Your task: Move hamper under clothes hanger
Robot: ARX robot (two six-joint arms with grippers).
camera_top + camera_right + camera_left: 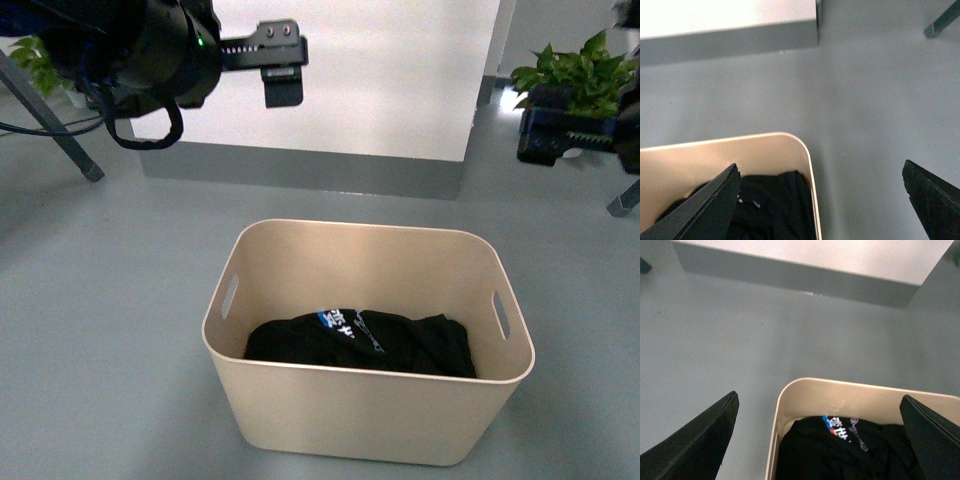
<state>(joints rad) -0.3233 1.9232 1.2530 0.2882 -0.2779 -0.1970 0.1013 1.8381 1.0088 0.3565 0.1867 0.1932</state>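
- Nearest the front camera sits the hamper [368,410], a beige plastic tub on the grey floor [120,300], with a slot handle [500,314] in each short side.
- Inside it lies a crumpled black garment [360,342] with a small blue and white print, well below the rim.
- The left gripper [817,440] hangs above the tub's left end. Its two dark fingers [695,440] are spread wide apart and hold nothing. One finger is outside the tub wall over bare floor, the other is over the tub's inside, so the left rim corner lies between them.
- The right gripper [822,200] mirrors this at the right end. Its fingers [695,205] are also wide apart and empty, with the right rim corner between them, one finger over the garment and one over the floor.
- This placement looks like a preparation to straddle each short wall and grip it, so both arms could shift the tub together; neither finger touches the tub.
- The clothes hanger shows only as slanted dark legs: one [52,125] beyond the left fingers, another [622,200] beyond the right fingers. The tub lies nearer the robot than both.
- A white panel [330,70] and a potted plant [575,75] stand farther back.
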